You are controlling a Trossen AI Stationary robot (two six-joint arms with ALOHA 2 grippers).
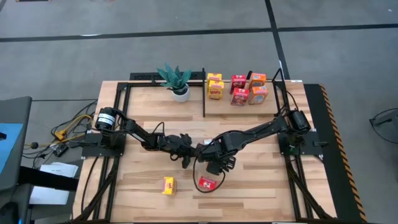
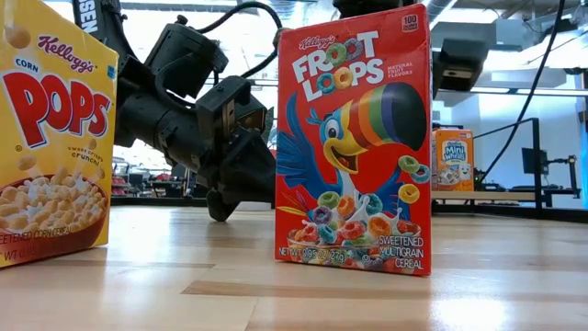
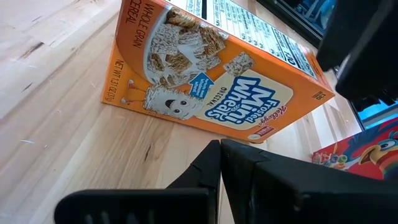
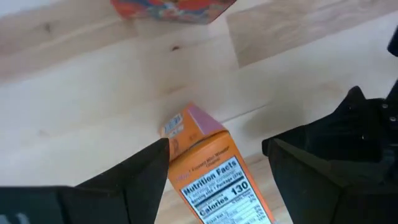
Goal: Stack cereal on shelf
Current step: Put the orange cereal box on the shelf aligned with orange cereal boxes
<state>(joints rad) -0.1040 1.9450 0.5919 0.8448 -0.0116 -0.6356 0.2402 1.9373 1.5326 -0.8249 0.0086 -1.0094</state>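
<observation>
The right gripper (image 4: 214, 163), fingers spread, straddles an orange cardboard Frosted Mini-Wheats cereal box (image 3: 211, 74) lying on the light wood tabletop (image 1: 261, 186) near its middle. The left gripper (image 1: 185, 158) sits just beside it, fingers together. A red Froot Loops box (image 1: 208, 183) and a yellow Corn Pops box (image 1: 168, 185) stand toward the front edge; six boxes occupy the black-framed shelf (image 1: 204, 93) at the back edge.

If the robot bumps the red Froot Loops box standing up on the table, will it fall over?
Probably. The Froot Loops box stands upright, tall on a narrow base, so a high nudge would likely tip it. It looks like thin cardboard, likely light, and may slide on the smooth wooden table if pushed low.
</observation>
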